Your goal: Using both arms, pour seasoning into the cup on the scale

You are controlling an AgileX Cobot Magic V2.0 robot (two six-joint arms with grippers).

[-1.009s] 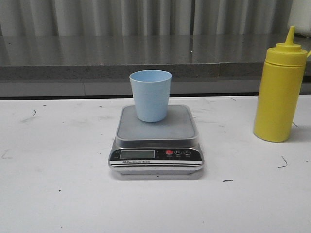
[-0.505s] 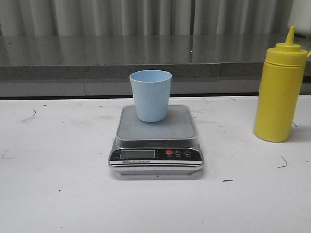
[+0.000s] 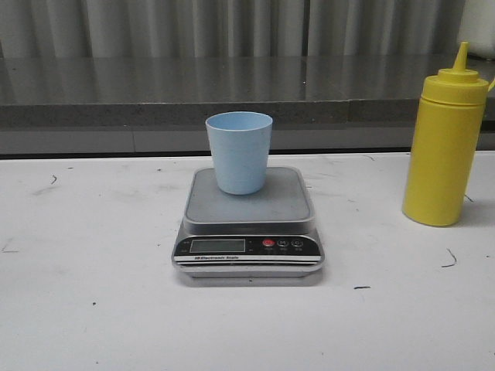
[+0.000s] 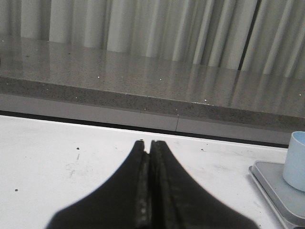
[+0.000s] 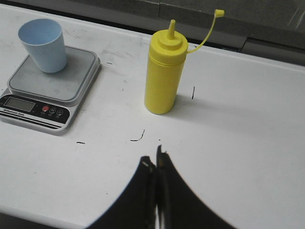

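Note:
A pale blue cup (image 3: pixel 239 151) stands upright on the silver scale (image 3: pixel 249 220) at the table's middle; both also show in the right wrist view, cup (image 5: pixel 43 45) on scale (image 5: pixel 47 93). The yellow seasoning bottle (image 3: pixel 445 143) stands at the right, its cap off the nozzle and hanging on a tether (image 5: pixel 164 69). My left gripper (image 4: pixel 147 143) is shut and holds nothing, left of the scale's edge (image 4: pixel 274 188) and the cup (image 4: pixel 296 160). My right gripper (image 5: pixel 155 157) is shut and holds nothing, in front of the bottle. Neither gripper shows in the front view.
A grey stone ledge (image 3: pixel 232 97) runs along the back of the white table (image 3: pixel 93 309), with a ribbed wall behind it. Small dark marks dot the tabletop.

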